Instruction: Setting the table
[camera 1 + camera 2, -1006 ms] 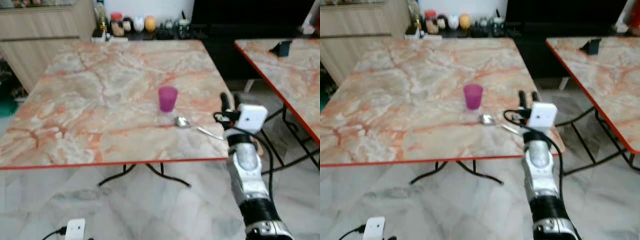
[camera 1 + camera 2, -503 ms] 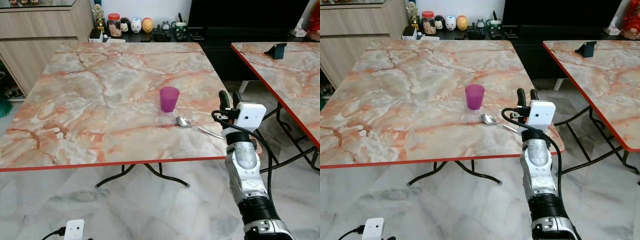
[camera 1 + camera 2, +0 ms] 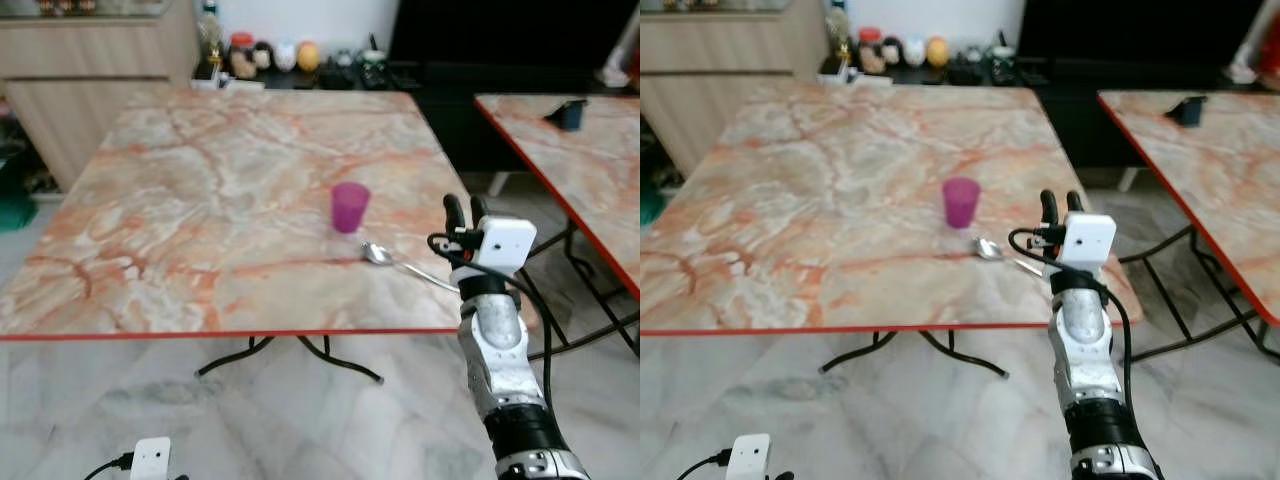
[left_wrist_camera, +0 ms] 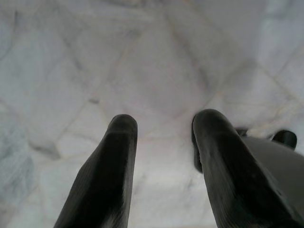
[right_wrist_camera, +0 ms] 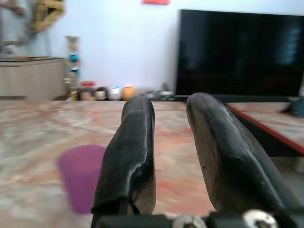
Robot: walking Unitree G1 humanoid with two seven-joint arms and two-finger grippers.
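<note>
Steel spoon [image 3: 400,263] flat on marble table [image 3: 200,220], near front-right corner, bowl just beside purple cup [image 3: 349,207], handle running out toward the table's right edge. Long axis slanted, handle end nearest right gripper [image 3: 462,208]. Right gripper raised at that edge, just past the handle tip, fingers pointing up and across the tabletop, parted by a narrow gap, empty, touching nothing. Cup ahead and to the left of the fingers in right wrist view. Right arm plainly the nearer. Left gripper [image 4: 161,142] hanging over pale floor tiles [image 4: 142,57], fingers apart, empty. Likely next: lower and close across the handle.
</note>
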